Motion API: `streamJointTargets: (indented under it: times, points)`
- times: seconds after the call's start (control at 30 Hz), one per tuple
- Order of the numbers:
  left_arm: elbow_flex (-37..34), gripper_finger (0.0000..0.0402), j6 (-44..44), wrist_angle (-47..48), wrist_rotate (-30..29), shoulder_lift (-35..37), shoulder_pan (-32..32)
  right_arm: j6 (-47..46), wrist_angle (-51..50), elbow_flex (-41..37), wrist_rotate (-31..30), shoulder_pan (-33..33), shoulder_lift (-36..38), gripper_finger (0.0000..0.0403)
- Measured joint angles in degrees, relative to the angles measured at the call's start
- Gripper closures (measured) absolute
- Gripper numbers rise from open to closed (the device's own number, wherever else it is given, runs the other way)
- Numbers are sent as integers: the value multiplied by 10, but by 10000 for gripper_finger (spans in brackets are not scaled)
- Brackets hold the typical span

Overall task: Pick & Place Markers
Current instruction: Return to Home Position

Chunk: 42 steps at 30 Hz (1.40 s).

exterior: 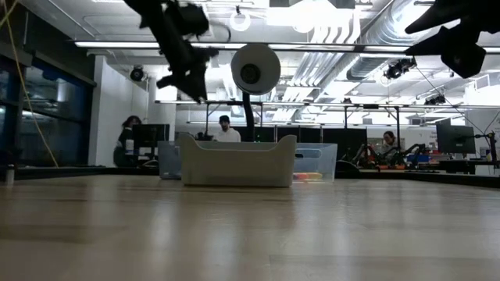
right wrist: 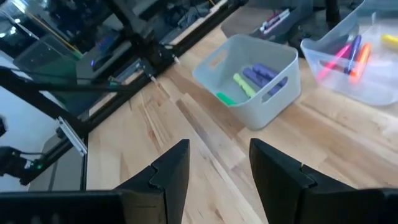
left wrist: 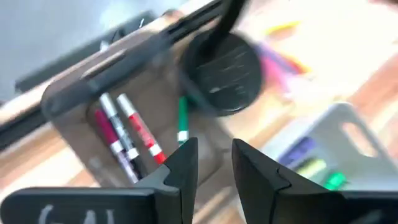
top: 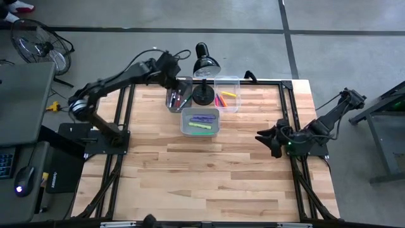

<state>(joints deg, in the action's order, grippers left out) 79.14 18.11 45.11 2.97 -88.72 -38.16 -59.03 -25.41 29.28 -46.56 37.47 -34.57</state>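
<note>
Starting at the near side, the bench [top: 209, 183] is just bare pale wood planks with nothing loose on it, so the sorting looks basically finished to me. Off at the right edge the right gripper [top: 267, 139] sits raised, jaws spread with nothing between them, well apart from the bins. Reads like a waiting pose.

Past the middle comes the white bin [right wrist: 273, 106], opaque plastic with rounded corners and a handle slot. It holds purple markers [right wrist: 261, 73] plus a yellow-green and a green one, all lying flat.

Farther back, the clear bin [right wrist: 379, 93] on the right has pink, orange and yellow markers [right wrist: 339, 59]. The smoky bin [left wrist: 74, 93] on the left has a red marker [left wrist: 140, 127], a green one and a couple more side by side. A black desk lamp [top: 204, 63] stands between those two, round base on the wood.

The left gripper [left wrist: 214, 146] hangs over the smoky bin, jaws parted and empty, probably placed for a straight lift out. I'd watch the lamp stem on the way back, it's just beside the arm.
</note>
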Motion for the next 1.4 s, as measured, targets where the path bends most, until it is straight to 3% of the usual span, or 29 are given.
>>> streamJointTargets:
  times: [0.33,0.6,0.73,0.97,1.27,1.4]
  points:
    - [-206,305,67,-192,-12,201,128,37,1,0,-17,1,50,247]
    - [-451,305,161,-441,-99,359,261,56,8,0,-27,1,51,247]
    - [-535,305,171,-534,-154,403,308,55,13,0,-25,12,51,247]
    - [-630,305,198,-616,-230,460,370,66,21,-1,-96,63,85,247]
    - [-677,305,152,-646,-252,530,389,170,31,-1,-233,142,152,247]
    - [-717,305,152,-650,-236,588,389,208,27,-1,-292,170,155,247]
